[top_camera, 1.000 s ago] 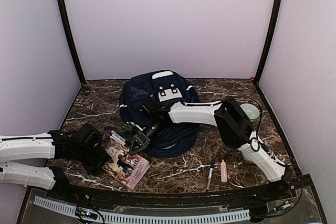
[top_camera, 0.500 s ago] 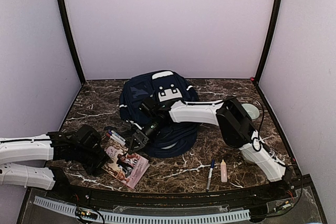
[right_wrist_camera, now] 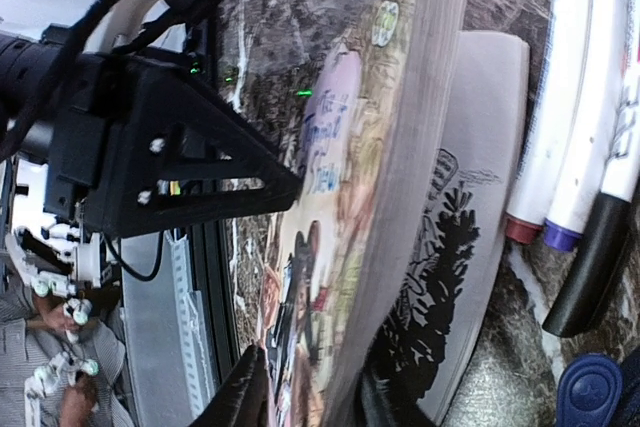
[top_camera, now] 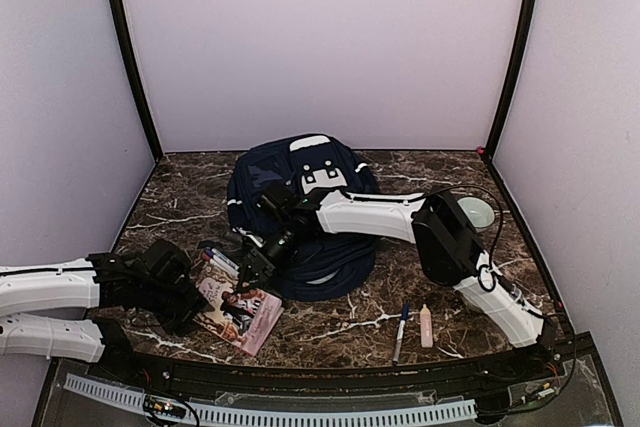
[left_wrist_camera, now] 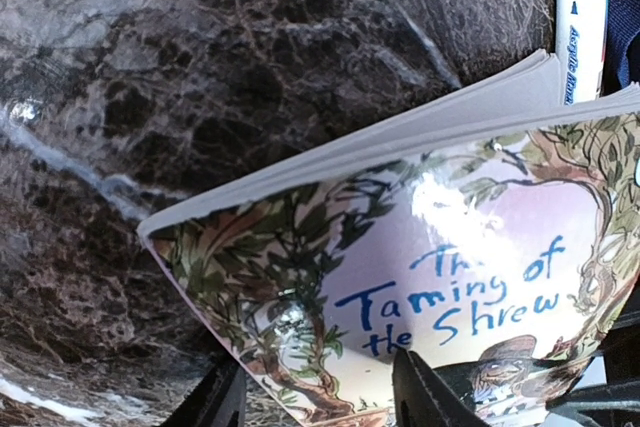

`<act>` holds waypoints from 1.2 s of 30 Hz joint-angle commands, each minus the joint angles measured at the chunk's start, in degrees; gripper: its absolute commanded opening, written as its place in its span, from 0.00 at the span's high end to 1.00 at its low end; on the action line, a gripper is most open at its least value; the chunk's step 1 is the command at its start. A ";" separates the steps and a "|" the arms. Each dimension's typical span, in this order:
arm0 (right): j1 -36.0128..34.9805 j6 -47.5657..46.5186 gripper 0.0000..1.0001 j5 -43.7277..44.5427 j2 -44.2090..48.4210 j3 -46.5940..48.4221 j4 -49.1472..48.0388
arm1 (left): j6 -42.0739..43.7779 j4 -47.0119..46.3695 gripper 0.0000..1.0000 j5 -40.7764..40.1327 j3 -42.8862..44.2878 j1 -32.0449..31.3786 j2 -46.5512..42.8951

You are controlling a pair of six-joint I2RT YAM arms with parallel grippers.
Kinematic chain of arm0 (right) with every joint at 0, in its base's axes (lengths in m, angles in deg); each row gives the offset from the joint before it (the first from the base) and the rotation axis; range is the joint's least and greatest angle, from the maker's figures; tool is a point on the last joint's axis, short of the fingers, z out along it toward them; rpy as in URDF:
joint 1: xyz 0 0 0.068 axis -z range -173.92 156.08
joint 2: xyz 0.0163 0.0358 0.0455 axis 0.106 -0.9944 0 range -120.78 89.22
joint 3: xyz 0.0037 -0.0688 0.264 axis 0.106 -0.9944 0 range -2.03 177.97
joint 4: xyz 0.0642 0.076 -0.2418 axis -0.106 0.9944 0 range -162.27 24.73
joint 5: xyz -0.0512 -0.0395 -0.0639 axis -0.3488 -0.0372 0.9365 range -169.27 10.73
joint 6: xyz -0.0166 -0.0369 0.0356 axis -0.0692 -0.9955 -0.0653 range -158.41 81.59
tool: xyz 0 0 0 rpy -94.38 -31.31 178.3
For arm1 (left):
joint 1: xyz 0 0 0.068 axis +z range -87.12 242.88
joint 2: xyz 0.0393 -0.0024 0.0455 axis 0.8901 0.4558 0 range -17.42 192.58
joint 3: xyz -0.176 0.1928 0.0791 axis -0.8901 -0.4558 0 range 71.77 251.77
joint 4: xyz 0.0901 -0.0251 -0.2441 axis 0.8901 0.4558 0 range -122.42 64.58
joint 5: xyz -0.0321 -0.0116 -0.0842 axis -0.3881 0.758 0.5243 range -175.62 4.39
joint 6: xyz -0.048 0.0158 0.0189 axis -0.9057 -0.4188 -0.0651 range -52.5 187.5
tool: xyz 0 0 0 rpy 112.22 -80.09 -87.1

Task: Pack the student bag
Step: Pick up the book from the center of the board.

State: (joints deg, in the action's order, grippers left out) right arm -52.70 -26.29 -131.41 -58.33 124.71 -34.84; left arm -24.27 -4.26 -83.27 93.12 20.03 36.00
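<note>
Packing has hardly begun, by my reading. The student bag [top_camera: 262, 182] lies at the middle of the top view, towards the back of the marble table [top_camera: 180, 197], and I cannot see whether its mouth is open or whether anything is inside it. Everything I can see that might go in is outside the bag.

The step in hand seems to be the paperback [top_camera: 245, 315], at lower left of centre in the top view, just in front of the bag. My right gripper [top_camera: 248, 272] reaches across the bag to the book's far edge. In the right wrist view its fingers stand on either side of the page block, but I cannot tell whether they pinch it. My left gripper [left_wrist_camera: 315, 392] hangs over the book's near corner with its fingers apart, the cover between them, and no clamp that I can make out. The book looks tipped up on one side.

Left to do, as I judge it:
- the paperback
- the markers [top_camera: 220, 259] beside it
- the pen [top_camera: 401, 325] at lower right
- the pale tube [top_camera: 426, 325] next to the pen
</note>
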 commanded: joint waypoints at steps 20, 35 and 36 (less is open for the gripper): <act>1.96 3.51 1.00 -0.59 9.78 -3.44 -5.84 | 0.49 8.80 0.46 -4.74 -1.62 -0.01 -5.85; 6.95 8.37 1.00 -4.28 9.85 -9.58 -12.02 | 16.05 -34.62 0.32 -7.88 -13.42 -0.59 -14.56; 7.16 8.77 1.00 -4.52 9.75 -9.87 -12.32 | 16.39 -36.62 0.32 -8.00 -13.94 -0.57 -13.51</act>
State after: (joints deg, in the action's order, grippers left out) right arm -45.55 -18.92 -133.66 -49.32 116.23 -44.09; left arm -12.22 -25.41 -89.87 80.90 19.84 21.12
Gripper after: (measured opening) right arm 0.019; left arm 0.679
